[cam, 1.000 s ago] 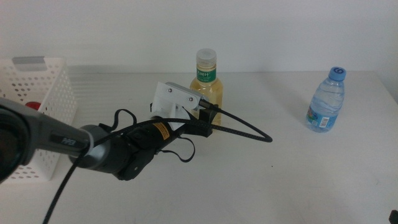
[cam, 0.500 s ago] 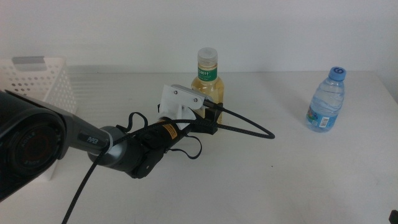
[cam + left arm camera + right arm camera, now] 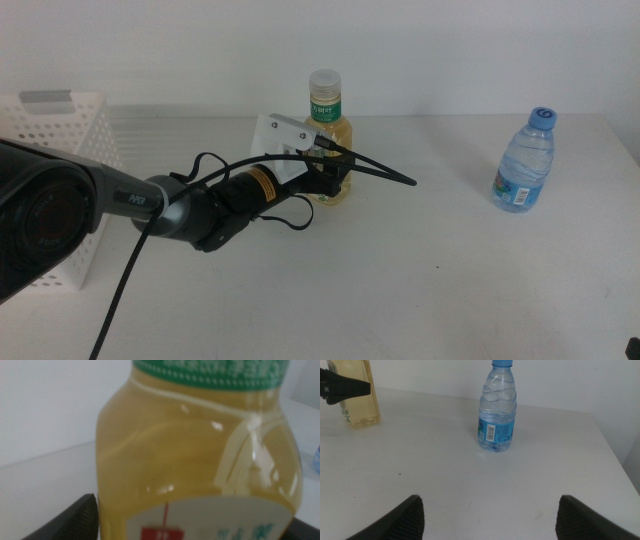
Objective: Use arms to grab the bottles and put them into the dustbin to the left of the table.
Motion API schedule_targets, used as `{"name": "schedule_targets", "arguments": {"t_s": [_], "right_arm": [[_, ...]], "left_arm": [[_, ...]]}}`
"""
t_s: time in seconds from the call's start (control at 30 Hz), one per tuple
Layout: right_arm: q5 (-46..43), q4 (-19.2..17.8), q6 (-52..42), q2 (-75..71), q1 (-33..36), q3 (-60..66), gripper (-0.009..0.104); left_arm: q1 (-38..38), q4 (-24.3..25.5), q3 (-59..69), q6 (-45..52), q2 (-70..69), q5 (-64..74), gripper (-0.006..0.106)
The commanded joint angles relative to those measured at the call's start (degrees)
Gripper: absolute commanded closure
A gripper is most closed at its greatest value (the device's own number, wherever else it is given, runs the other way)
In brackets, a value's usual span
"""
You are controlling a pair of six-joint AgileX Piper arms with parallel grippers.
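One tea bottle (image 3: 327, 135), seemingly full, heavy and stiff, is straddled low on its body by the left gripper (image 3: 335, 180), jaws spread, while the right gripper (image 3: 487, 520) is held spread near the water bottle (image 3: 497, 410).

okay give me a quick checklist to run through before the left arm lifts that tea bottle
1. Tea bottle upright on the table: ok.
2. Left tool at the bottle, a jaw on each side in the left wrist view: ok.
3. Firm grip on the bottle: cannot tell.
4. Dustbin at the table's left, top open: ok.
5. Water bottle standing apart from the lift path: ok.
6. Right tool open and waiting back from the water bottle: ok.
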Motion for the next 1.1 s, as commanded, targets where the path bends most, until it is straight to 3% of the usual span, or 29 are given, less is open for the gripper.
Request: {"name": "schedule_targets", "arguments": {"t_s": [0.0,0.17,0.27,0.37,0.43,0.53,0.77,0.87,1.07], "right_arm": [[-4.18,-0.57,-0.51,-1.55,-0.31,-0.38,0.025],[-4.18,-0.57,-0.51,-1.55,-0.31,-0.38,0.025],[-4.18,-0.57,-0.51,-1.55,-0.31,-0.38,0.025],[-4.18,-0.57,-0.51,-1.55,-0.31,-0.38,0.025],[-4.18,-0.57,-0.51,-1.55,-0.31,-0.38,0.025],[-4.18,-0.57,-0.51,-1.55,-0.31,-0.38,0.025],[-4.18,-0.57,-0.51,-1.55,-0.31,-0.38,0.025],[-4.18,-0.57,-0.51,-1.55,-0.31,-0.38,0.025],[-4.18,-0.57,-0.51,-1.55,-0.31,-0.38,0.025]], "left_arm": [[0.43,1.62,-2.73,-2.13,-3.18,-4.19,0.011],[0.43,0.67,-2.93,-1.6,-2.77,-3.79,0.026],[0.43,0.71,-2.93,-1.95,-2.56,-3.99,0.05],[0.38,2.76,-2.88,-3.98,-2.99,-3.76,0.081],[0.38,5.24,-2.13,-6.1,-4.37,-2.64,0.093],[0.38,6.7,1.21,-5.91,-8.95,1.69,0.093],[2.47,7.6,11.49,-7.15,-26.16,11.37,0.081],[4.12,12.9,13.79,-12.35,-34.55,19.75,0.08],[7.29,32.41,13.88,-29.68,-50.97,37.03,0.084]]}}
